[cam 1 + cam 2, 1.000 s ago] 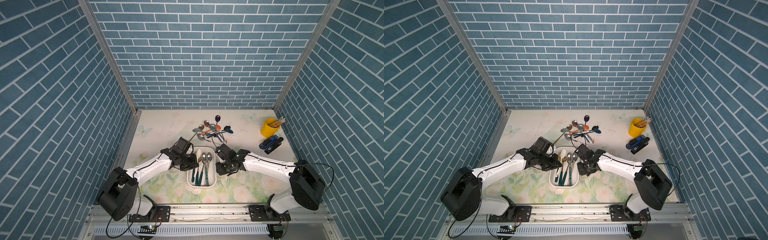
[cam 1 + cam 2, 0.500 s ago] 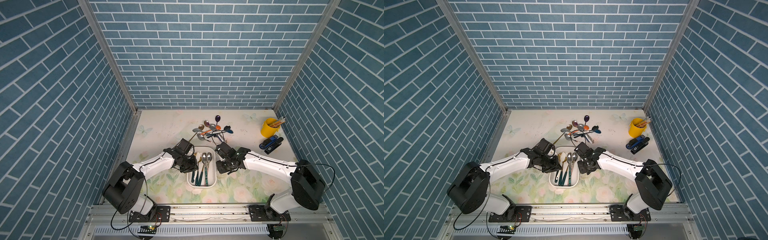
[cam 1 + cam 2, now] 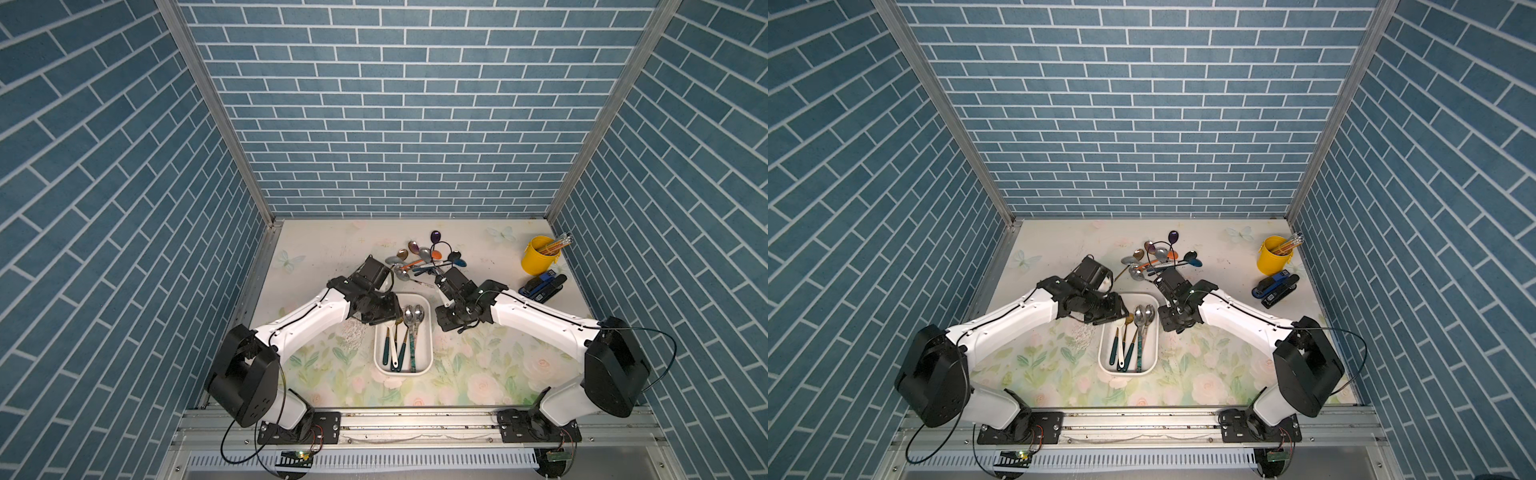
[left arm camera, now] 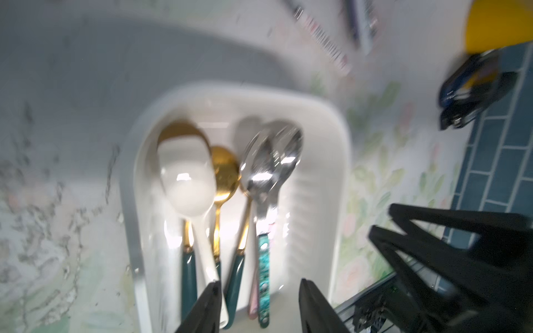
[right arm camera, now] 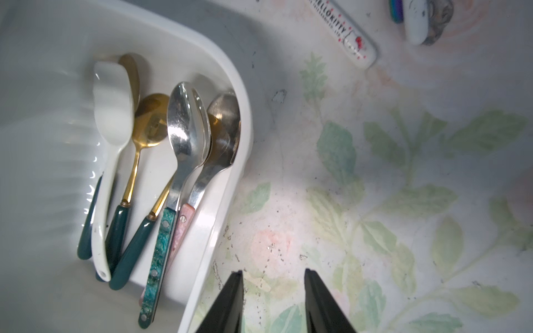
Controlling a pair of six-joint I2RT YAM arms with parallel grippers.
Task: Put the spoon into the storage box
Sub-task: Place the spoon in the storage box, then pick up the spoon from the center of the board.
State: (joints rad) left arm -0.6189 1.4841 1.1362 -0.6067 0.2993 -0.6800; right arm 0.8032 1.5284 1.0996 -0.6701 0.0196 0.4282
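Left gripper (image 3: 384, 318) has spread its jaws since a second ago, when they were shut on the white spoon (image 4: 187, 178) above the box (image 3: 430, 345). That spoon now lies in the box. The right gripper (image 3: 446, 320) has moved a little up and away from the robot.

In both top views the left gripper (image 3: 1113, 318) hangs over the far left corner of the box (image 3: 1156, 345) and hides the white spoon's bowl. The right gripper (image 3: 1169, 322) is just beside the box's far right corner, over the table (image 3: 478, 374). Other spoons lie side by side in the box, handles toward the robot. A pile of spoons (image 3: 424, 259) lies on the table beyond the box. A yellow cup (image 3: 538, 262) stands well apart at the far right.

In the left wrist view, which is blurred, the left gripper (image 4: 259, 284) has its jaws apart and holds nothing. The white spoon lies lengthwise in the box (image 4: 343, 161), its bowl over a gold spoon (image 4: 225, 173). The end of its handle is just beside one of the fingers (image 4: 202, 311); I cannot tell whether they touch.

In the right wrist view the right gripper (image 5: 273, 272) stands with jaws apart over the table, holding nothing, beside the box (image 5: 210, 219). The white spoon (image 5: 114, 115) lies on the side of the box away from this gripper, with the other spoons between.
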